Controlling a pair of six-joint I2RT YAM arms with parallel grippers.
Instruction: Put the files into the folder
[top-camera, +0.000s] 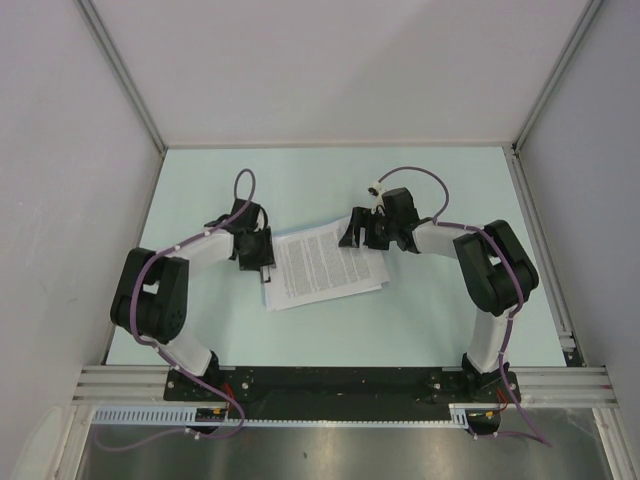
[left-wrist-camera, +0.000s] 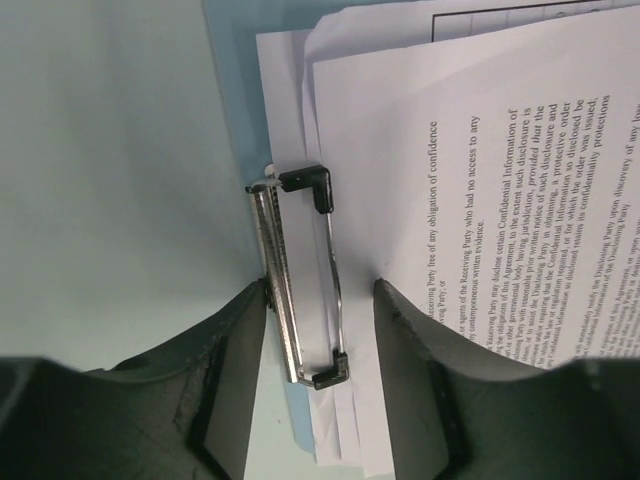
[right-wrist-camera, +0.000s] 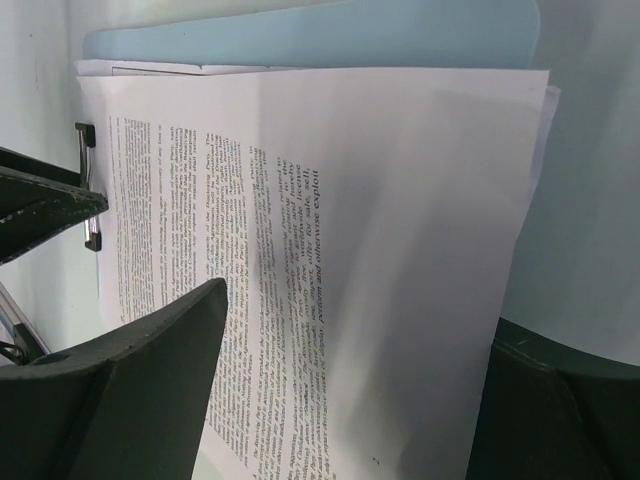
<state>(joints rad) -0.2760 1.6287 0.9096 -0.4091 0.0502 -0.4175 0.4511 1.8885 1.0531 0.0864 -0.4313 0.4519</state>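
Note:
The files (top-camera: 325, 265) are a fanned stack of white printed sheets lying on the light-blue folder, of which a strip shows (top-camera: 270, 300) along the far and left edges. In the left wrist view the folder (left-wrist-camera: 235, 40) shows beside the sheets (left-wrist-camera: 480, 200). Its silver clip (left-wrist-camera: 290, 290) lies over the sheets' short edge. My left gripper (left-wrist-camera: 321, 290) is open, one finger on each side of the clip, the left finger touching it. My right gripper (right-wrist-camera: 360, 310) is open over the sheets (right-wrist-camera: 350, 200) near their opposite short edge. The folder's far edge (right-wrist-camera: 320, 35) shows beyond them.
The pale green tabletop (top-camera: 330, 180) is walled by white panels at the back and both sides. A metal rail (top-camera: 340, 385) carrying the arm bases runs along the near edge. The two arms flank the stack left and right.

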